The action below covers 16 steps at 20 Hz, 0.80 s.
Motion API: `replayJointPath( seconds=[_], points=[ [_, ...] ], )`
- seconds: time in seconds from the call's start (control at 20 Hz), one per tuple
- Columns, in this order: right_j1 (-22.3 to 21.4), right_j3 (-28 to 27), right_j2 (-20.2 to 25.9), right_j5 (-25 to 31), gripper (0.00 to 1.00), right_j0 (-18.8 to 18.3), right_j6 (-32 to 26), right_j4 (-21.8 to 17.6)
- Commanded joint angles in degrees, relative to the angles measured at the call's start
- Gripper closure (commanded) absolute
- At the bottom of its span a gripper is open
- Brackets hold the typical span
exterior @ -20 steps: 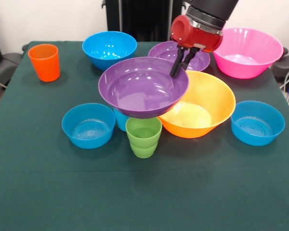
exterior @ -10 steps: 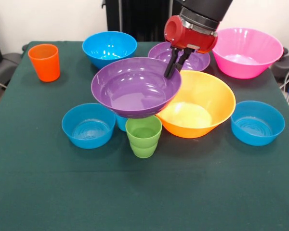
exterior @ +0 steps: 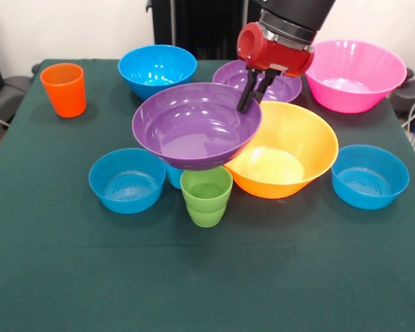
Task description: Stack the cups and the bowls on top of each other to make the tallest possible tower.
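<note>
My gripper (exterior: 246, 102) is shut on the far right rim of a wide purple bowl (exterior: 194, 126), which hangs above the table. Under this bowl a light blue cup (exterior: 173, 176) peeks out, mostly hidden. A green ridged cup (exterior: 206, 196) stands upright just in front of it. To the right sits the large orange-yellow bowl (exterior: 290, 152). A second purple bowl (exterior: 228, 73) lies behind the gripper. The pink bowl (exterior: 353, 75) is at the far right, and the orange cup (exterior: 63, 89) at the far left. Blue bowls rest at the left front (exterior: 127, 180), right front (exterior: 369, 176) and back (exterior: 157, 69).
The dark green tablecloth (exterior: 207, 277) covers the table. A dark chair or stand part (exterior: 411, 97) shows past the right edge, with cables beside it.
The held purple bowl moved left over the first half second, then stayed nearly still. The gripper went with it, still shut on the rim.
</note>
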Motion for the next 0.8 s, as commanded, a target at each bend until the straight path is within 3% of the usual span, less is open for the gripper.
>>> replayJointPath(
  seconds=[0.05,0.8],
  points=[
    [1.2,0.2,4.7,1.5,1.0,0.8,8.3,1.8],
    [2.1,0.0,4.9,3.3,1.0,0.5,7.8,3.6]
  ],
)
